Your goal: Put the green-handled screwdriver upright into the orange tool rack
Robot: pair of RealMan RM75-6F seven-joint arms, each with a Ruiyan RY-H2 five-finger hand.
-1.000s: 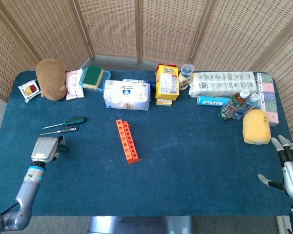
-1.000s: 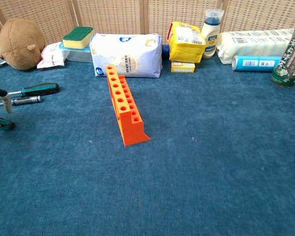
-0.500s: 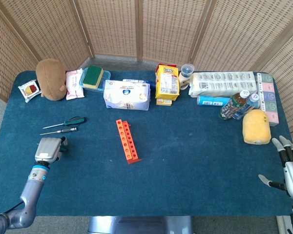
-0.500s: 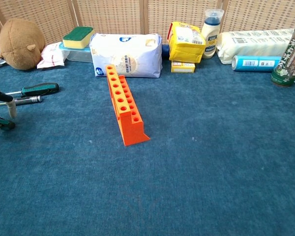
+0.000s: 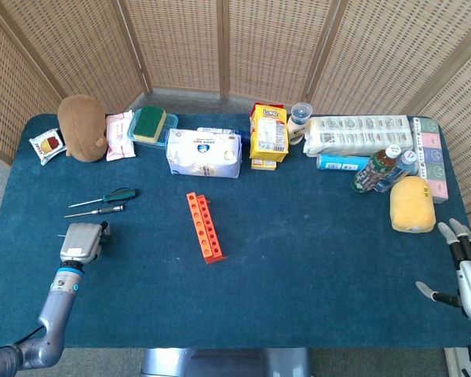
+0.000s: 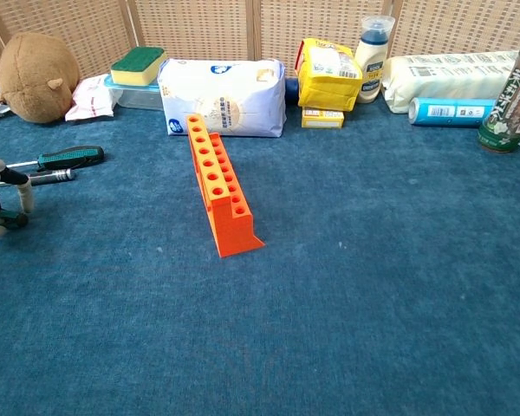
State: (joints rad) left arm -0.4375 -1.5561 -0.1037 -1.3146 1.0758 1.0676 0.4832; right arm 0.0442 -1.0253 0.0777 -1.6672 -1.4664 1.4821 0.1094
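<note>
The green screwdriver lies flat on the counter well left of the orange rack, the left hand's fingers around it, while the right hand far right holds nothing, fingers spread.

Landmark: rack near table centre, long axis running front-to-back. Well left of rack: 2 screwdrivers side by side, thicker-handled one behind, thin one in front. Left hand just in front of those, w/ a green-handled screwdriver in its fingers. Behind rack: tissue pack; snack bag to its right. Far back-left of rack: plush toy. Far right of rack, at table edge: right hand.
</note>
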